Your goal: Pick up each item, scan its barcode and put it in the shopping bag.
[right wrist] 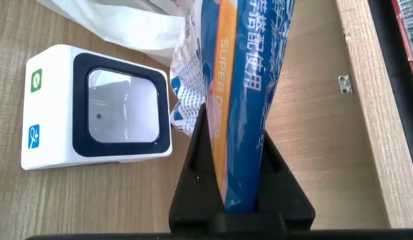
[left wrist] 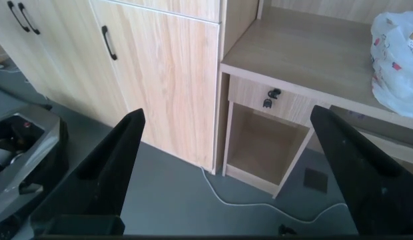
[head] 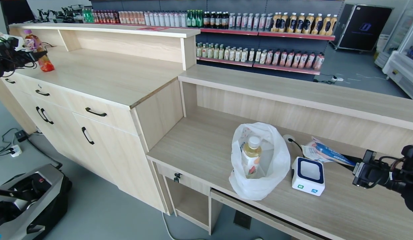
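The snack packet [right wrist: 240, 100], blue and white with an orange stripe, is crinkled and held on edge. The right gripper [right wrist: 236, 157] has its fingers clamped on the packet's end, above the lower counter [head: 200, 143] near its back wall, just beside the white scanner [right wrist: 93, 107]. The shopping bag [head: 276, 160] stands open against the scanner's other side, a bottle [head: 251, 155] upright inside. Bare wood runs to the front edge. The left gripper [left wrist: 228, 115] hangs over the floor by the cabinet with its fingers spread wide and empty.
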### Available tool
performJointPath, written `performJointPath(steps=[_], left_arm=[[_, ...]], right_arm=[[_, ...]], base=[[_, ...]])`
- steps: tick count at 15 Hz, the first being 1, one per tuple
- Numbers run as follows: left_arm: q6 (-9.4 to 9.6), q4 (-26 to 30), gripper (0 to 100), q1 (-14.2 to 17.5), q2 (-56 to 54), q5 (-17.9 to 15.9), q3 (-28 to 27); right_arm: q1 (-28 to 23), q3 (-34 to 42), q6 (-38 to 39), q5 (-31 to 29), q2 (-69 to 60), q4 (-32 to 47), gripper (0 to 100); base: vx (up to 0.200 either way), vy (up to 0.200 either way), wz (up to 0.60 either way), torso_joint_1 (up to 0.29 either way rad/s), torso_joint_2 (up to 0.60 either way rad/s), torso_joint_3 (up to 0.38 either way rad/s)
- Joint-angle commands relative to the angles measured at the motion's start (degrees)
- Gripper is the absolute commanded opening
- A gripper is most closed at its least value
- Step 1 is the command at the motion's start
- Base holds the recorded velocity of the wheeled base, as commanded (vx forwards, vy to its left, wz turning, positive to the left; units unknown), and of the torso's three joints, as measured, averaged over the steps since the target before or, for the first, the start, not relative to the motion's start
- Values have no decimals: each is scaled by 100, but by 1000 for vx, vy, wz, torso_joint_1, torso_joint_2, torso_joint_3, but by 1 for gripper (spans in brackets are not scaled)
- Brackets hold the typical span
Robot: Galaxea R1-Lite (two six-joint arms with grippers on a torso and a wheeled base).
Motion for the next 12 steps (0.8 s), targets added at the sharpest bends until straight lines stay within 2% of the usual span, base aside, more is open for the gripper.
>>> performJointPath(steps=[1, 7, 12], left_arm=[[2, -1, 100, 0, -2, 0, 0], [2, -1, 100, 0, -2, 0, 0], [2, -1, 100, 0, -2, 0, 0]], right_arm=[[84, -112, 7, 8, 146, -9, 0], [453, -332, 227, 8, 357, -132, 0], [515, -481, 324, 8, 542, -281, 0]], base=[[0, 0, 0, 0, 0, 0], [0, 0, 0, 0, 0, 0], [0, 0, 0, 0, 0, 0]])
